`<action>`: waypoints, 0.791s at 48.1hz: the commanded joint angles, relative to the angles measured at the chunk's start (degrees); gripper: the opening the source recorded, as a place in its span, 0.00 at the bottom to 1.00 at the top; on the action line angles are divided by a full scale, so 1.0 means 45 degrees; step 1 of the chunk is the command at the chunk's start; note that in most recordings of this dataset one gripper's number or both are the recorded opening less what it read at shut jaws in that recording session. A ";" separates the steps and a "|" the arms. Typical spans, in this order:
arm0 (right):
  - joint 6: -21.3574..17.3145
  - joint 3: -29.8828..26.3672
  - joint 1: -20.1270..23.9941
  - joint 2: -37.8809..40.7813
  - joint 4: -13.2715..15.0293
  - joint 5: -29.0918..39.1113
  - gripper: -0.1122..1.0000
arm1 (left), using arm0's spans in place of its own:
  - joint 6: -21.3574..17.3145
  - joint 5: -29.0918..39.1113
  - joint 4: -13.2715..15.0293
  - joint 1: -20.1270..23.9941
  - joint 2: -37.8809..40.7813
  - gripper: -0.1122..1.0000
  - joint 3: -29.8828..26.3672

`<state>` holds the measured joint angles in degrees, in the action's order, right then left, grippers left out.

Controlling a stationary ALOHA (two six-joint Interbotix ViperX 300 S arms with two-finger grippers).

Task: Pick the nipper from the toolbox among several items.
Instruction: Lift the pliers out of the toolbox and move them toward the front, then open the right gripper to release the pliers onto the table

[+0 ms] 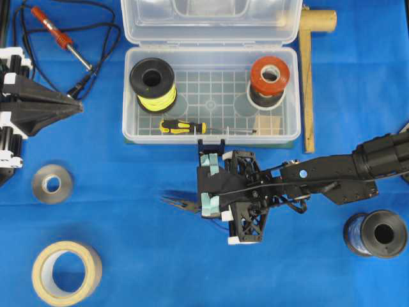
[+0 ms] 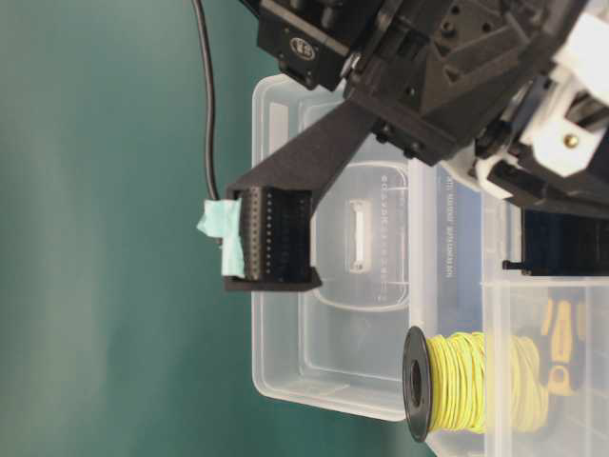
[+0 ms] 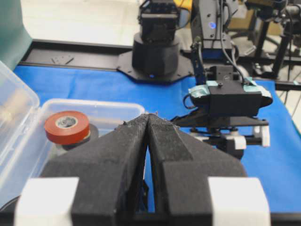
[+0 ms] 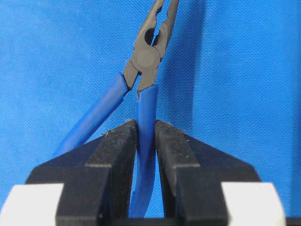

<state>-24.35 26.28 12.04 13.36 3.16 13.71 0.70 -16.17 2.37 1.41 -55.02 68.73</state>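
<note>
Blue cloth in front of the open toolbox (image 1: 292, 89) carries tape rolls and a wire spool, and over it the right gripper (image 1: 209, 183), reaching leftward, pinches one nipper (image 1: 182, 203) handle, while the left gripper (image 1: 75, 105) rests closed, empty.

Your right gripper (image 4: 146, 136) clamping one nipper (image 4: 146, 70) handle, left gripper (image 3: 148, 125) closed, empty, well apart.

Black arms, right pincer (image 1: 209, 185) with teal tape, white brackets, black cables, blue LED
</note>
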 commanded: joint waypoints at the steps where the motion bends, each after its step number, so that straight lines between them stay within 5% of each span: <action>1: -0.0020 -0.0273 0.0039 -0.0098 -0.0039 -0.0117 0.22 | 0.0020 -0.0020 0.0039 0.0039 0.0098 0.10 -0.0098; 8: -0.0039 -0.0313 0.0039 -0.0059 -0.0039 -0.0078 0.25 | 0.0039 -0.0020 0.0039 0.0039 0.0098 0.10 -0.0078; 17: -0.0059 -0.0313 -0.0098 -0.0605 0.0020 0.0859 0.73 | 0.0215 0.0020 0.0039 0.0039 0.0078 0.10 -0.0078; 21: -0.0059 -0.0254 -0.0176 -0.1406 0.0137 0.1543 0.86 | 0.0332 0.0117 0.0039 0.0039 0.0039 0.10 -0.0078; 38: -0.0078 0.1074 -0.0488 -0.6367 0.2305 0.3379 0.84 | 0.0352 0.0254 0.0039 0.0039 -0.0039 0.10 -0.0078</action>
<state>-24.61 29.79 10.55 -9.67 11.95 28.39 2.20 -14.77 2.46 1.49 -55.37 68.91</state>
